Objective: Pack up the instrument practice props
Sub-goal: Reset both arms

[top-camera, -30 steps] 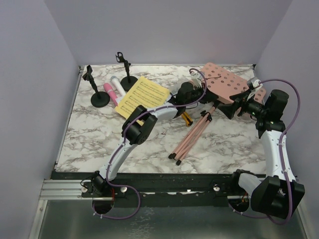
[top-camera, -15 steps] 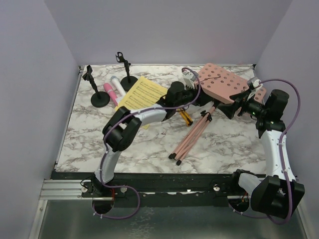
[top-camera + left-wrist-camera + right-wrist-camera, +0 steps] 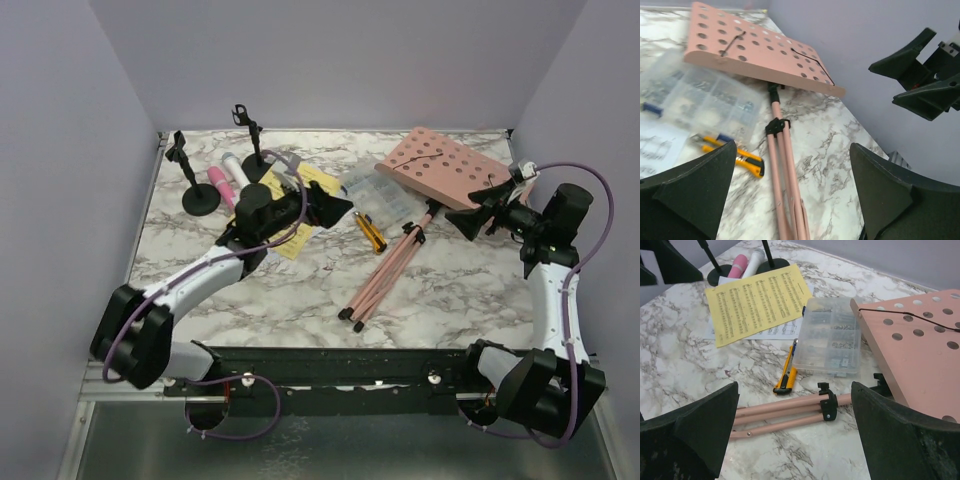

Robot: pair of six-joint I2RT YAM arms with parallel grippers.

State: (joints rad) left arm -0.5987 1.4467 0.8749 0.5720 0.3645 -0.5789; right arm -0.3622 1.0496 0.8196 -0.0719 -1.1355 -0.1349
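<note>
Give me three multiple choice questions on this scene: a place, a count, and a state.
1. The utility knife lies: A hanging off the near edge; B beside the clear compartment box; C propped against the wall.
2. Black mic holders standing: A one; B two; C three.
3. The left gripper is: A open, empty; B shut on a cloth; C shut on a pen.
Answers: B, it lies right by the box; B, two round bases show; A, fingers apart, nothing between.
</note>
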